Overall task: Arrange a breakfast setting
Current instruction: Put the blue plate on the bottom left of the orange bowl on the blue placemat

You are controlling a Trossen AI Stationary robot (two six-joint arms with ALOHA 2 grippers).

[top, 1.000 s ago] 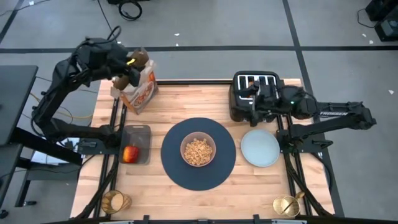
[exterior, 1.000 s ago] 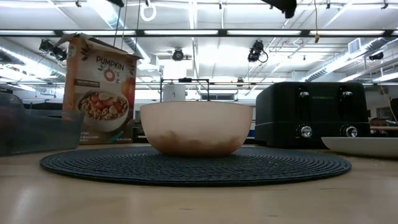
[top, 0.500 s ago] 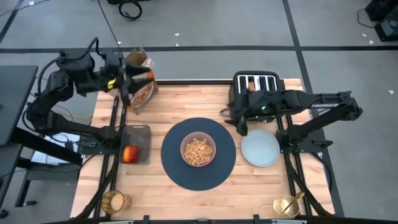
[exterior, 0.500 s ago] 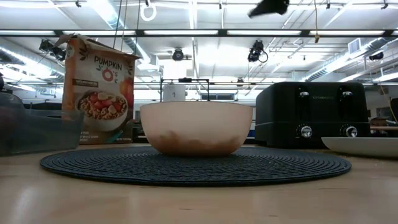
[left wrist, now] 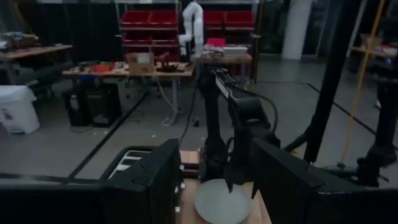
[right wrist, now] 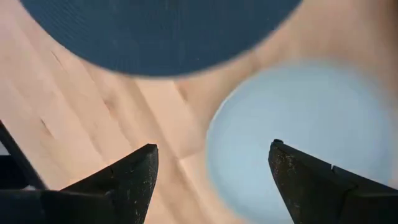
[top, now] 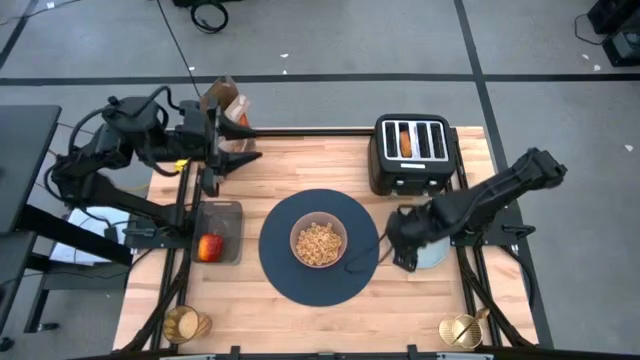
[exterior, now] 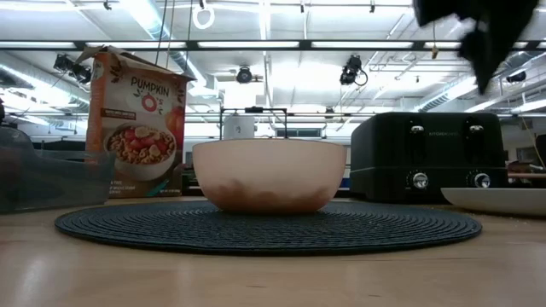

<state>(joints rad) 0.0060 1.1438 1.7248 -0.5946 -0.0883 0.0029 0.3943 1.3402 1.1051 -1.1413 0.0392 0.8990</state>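
Observation:
A translucent pink bowl (top: 319, 242) of cereal stands on the round navy placemat (top: 290, 280) at mid-table; both show in the low view (exterior: 269, 175). The pale blue-grey plate (top: 437, 257) lies right of the mat. My right gripper (top: 402, 248) hovers open above the plate's left rim (right wrist: 224, 143), well above the table (exterior: 486, 34). My left gripper (top: 238, 148) is open and empty at the far left, level, fingers pointing right, beside the cereal box (top: 224, 98). A bagel (top: 405, 140) sticks in a slot of the black toaster (top: 413, 170). A red apple (top: 209, 247) lies in a grey bin.
The grey bin (top: 222, 215) sits left of the mat. An amber glass cup (top: 185, 323) stands at the near left corner and a gold item (top: 460, 330) at the near right corner. Bare wood lies in front of the mat. The cereal box stands upright (exterior: 136, 124).
My right gripper has gone from over the toaster toward the table's near edge and down, to above the plate's left rim. My left gripper has left the top of the cereal box, risen beside it and tipped level, pointing toward the table's right.

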